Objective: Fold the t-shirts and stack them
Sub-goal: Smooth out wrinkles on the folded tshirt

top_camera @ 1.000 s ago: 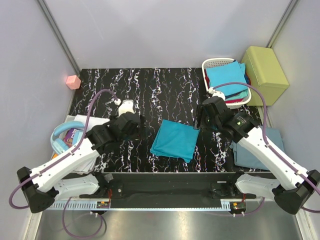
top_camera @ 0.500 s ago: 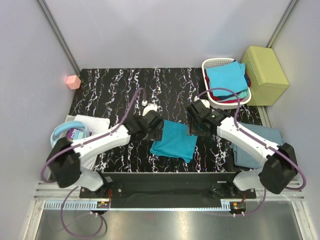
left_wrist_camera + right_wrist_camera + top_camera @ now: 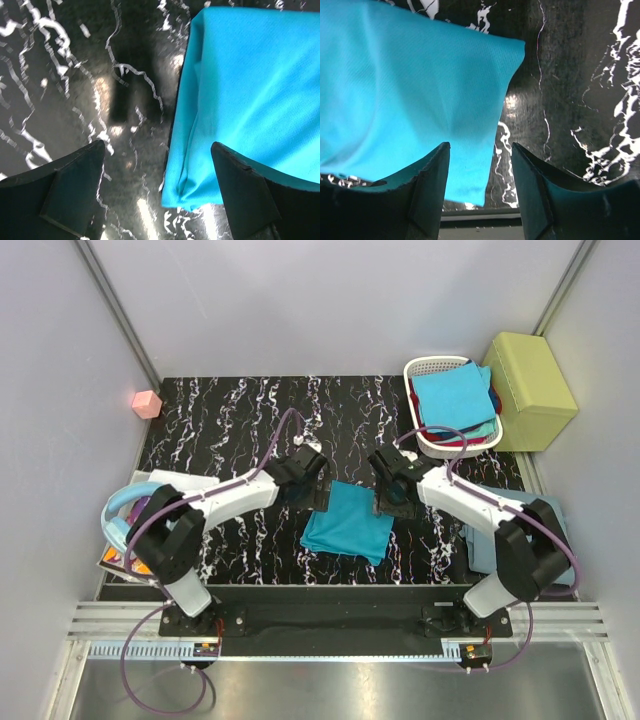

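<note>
Toward the front middle of the black marbled table (image 3: 230, 410), the left gripper (image 3: 319, 492) hangs with jaws wide apart, straddling the left edge of a folded teal t-shirt (image 3: 350, 523). At the shirt's right edge, the right gripper (image 3: 391, 504) is parted too, clamping nothing.

Two matching arms, left arm (image 3: 225, 502) and right arm (image 3: 470, 508): glossy white link shells, black joint housings, bulky black shoulder blocks. Purple cable (image 3: 275, 440) arches over each forearm; more purple cable loops below bases. Left claw (image 3: 157, 147) and right claw (image 3: 480, 146): matte black fingers (image 3: 70, 185), broad flat wedges, bevelled inner edges. Bases bolt onto black bar (image 3: 330, 615) with small red-orange connectors
</note>
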Motion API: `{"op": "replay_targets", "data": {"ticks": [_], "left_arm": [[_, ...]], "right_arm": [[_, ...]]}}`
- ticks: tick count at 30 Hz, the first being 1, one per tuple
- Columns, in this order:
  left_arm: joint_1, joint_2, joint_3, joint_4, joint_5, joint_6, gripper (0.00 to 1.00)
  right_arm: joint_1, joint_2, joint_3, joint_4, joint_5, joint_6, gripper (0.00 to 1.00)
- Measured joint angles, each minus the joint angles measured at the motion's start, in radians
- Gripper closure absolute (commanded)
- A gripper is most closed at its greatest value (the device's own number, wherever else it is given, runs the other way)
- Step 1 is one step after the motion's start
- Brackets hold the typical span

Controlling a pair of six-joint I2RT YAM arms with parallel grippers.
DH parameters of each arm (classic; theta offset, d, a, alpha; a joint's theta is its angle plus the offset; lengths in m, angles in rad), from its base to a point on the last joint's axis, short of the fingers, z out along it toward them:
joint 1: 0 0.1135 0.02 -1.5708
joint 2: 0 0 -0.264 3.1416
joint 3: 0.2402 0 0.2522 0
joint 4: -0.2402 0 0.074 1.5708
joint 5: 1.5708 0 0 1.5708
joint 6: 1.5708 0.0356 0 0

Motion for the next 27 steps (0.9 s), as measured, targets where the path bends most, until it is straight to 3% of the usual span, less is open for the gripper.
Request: {"op": "replay_targets", "data": {"ticks": [6, 10, 13, 18, 21, 22, 25, 27], "left_arm": [[0.017, 0.059, 0.027, 0.022, 0.061, 0.019, 0.13], [0.018, 0.074, 0.029, 0.033, 0.096, 0.027, 0.20], [0.018, 0.089, 0.032, 0.040, 0.116, 0.032, 0.33], [0.018, 0.116, 0.036, 0.046, 0.144, 0.040, 0.48], [0.019, 0.124, 0.038, 0.047, 0.157, 0.043, 0.62], [0.020, 0.127, 0.040, 0.047, 0.162, 0.045, 0.71], [0.023, 0.134, 0.049, 0.048, 0.174, 0.050, 0.82], [0.024, 0.134, 0.049, 0.048, 0.174, 0.053, 0.85]], "right_arm": [[-0.021, 0.065, 0.000, 0.022, -0.030, 0.032, 0.44], [-0.021, 0.074, 0.000, 0.027, -0.032, 0.043, 0.53], [-0.021, 0.095, 0.001, 0.032, -0.038, 0.049, 0.66], [-0.021, 0.138, 0.001, 0.036, -0.040, 0.060, 0.70], [-0.021, 0.150, 0.001, 0.042, -0.039, 0.061, 0.76], [-0.021, 0.152, 0.001, 0.043, -0.039, 0.061, 0.82], [-0.021, 0.163, 0.006, 0.045, -0.038, 0.059, 0.96], [-0.023, 0.175, 0.010, 0.048, -0.037, 0.058, 1.00]]}}
